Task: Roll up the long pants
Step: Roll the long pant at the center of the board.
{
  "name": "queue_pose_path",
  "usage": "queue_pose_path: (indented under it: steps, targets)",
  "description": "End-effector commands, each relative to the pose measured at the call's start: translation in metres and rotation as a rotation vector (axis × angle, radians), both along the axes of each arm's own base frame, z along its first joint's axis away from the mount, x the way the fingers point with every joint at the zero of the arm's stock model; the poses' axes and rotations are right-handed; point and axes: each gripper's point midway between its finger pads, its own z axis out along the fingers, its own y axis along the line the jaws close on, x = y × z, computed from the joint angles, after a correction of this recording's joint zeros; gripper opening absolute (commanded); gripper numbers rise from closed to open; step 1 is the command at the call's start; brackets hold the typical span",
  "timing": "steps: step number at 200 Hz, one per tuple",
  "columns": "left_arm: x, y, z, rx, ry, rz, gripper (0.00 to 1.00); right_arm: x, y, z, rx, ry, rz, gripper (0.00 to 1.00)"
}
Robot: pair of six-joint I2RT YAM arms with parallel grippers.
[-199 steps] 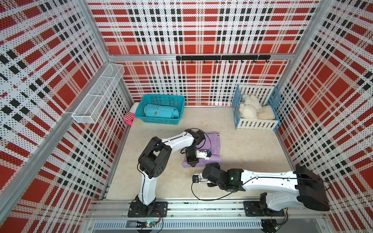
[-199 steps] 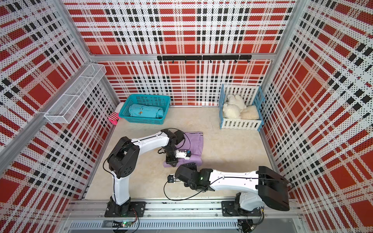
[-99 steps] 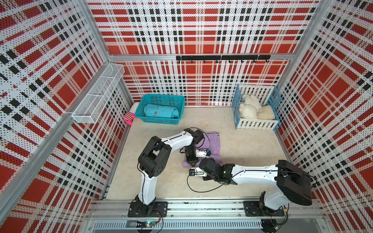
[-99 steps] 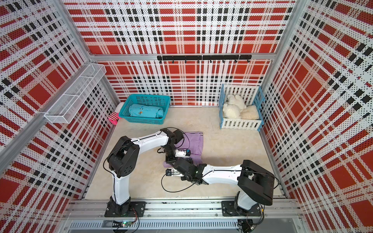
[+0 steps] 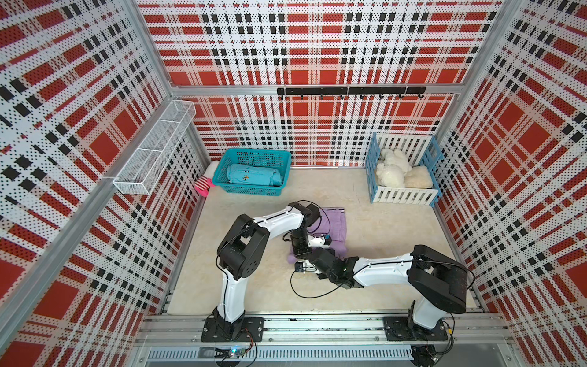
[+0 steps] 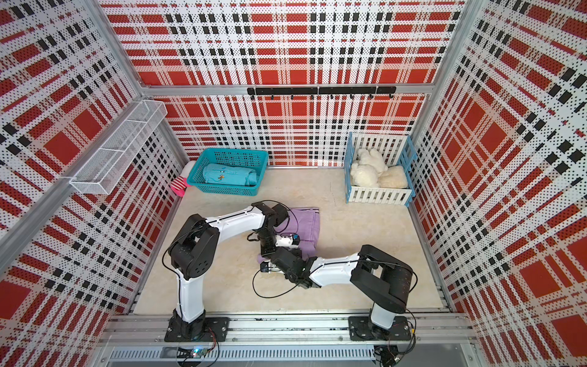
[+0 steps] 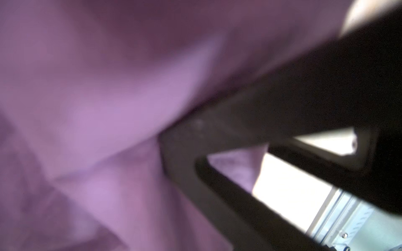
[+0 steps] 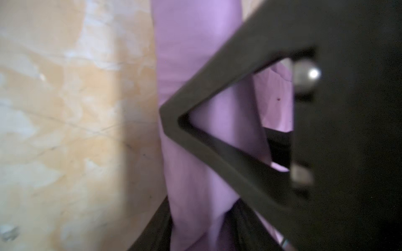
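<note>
On the table (image 5: 397,235) the long pants (image 5: 335,222) were laid centrally, partly rolled from the near end. The left gripper (image 5: 299,252) and right gripper (image 5: 324,254) were buried at that roll, seemingly to stop it unwinding. Clamped or apart could not be told.

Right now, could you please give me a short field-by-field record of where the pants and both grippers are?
long pants: lilac, near end rolled, far part flat on the table
left gripper: down on the roll, cloth pressed against it
right gripper: low at the roll's edge
grip state: unclear for both
teal basket: at the back, holding a teal garment
</note>
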Motion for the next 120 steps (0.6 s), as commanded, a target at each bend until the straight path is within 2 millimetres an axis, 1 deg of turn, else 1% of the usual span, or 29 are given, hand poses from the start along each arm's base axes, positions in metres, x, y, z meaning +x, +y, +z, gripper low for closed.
queue_pose_path:
  steps: [1, 13, 20, 41, 69, 82, 98, 114, 116, 119, 120]
  targets:
    - [-0.015, 0.03, -0.03, 0.108, 0.077, 0.011, 0.18, -0.008, -0.045, -0.046, -0.168, 0.105, -0.065, 0.26]
    - [-0.008, 0.034, -0.028, 0.101, 0.07, 0.039, 0.2, -0.012, -0.049, -0.052, -0.182, 0.125, -0.073, 0.17]
    - [-0.003, 0.036, -0.027, 0.095, 0.064, 0.061, 0.22, -0.014, -0.051, -0.055, -0.187, 0.132, -0.075, 0.14]
    - [0.016, 0.047, -0.022, 0.054, 0.055, 0.137, 0.29, -0.017, -0.056, -0.06, -0.192, 0.148, -0.085, 0.0]
    - [0.047, 0.075, -0.024, 0.039, 0.036, 0.285, 0.33, -0.019, -0.06, -0.061, -0.193, 0.153, -0.091, 0.0]
    - [0.062, 0.087, -0.023, 0.044, -0.001, 0.339, 0.39, -0.02, -0.061, -0.061, -0.189, 0.155, -0.092, 0.0]
    - [0.079, 0.106, -0.02, 0.076, -0.061, 0.406, 0.52, -0.02, -0.061, -0.059, -0.179, 0.163, -0.092, 0.0]
    - [0.097, 0.126, -0.015, 0.084, -0.117, 0.493, 0.59, -0.021, -0.061, -0.057, -0.174, 0.168, -0.095, 0.0]
    - [0.101, 0.135, -0.015, 0.086, -0.124, 0.525, 0.6, -0.021, -0.061, -0.057, -0.172, 0.17, -0.095, 0.0]
    - [0.106, 0.143, -0.014, 0.091, -0.137, 0.554, 0.62, -0.021, -0.061, -0.057, -0.172, 0.173, -0.095, 0.0]
    - [0.107, 0.145, -0.013, 0.093, -0.144, 0.562, 0.63, -0.022, -0.061, -0.057, -0.172, 0.174, -0.095, 0.0]
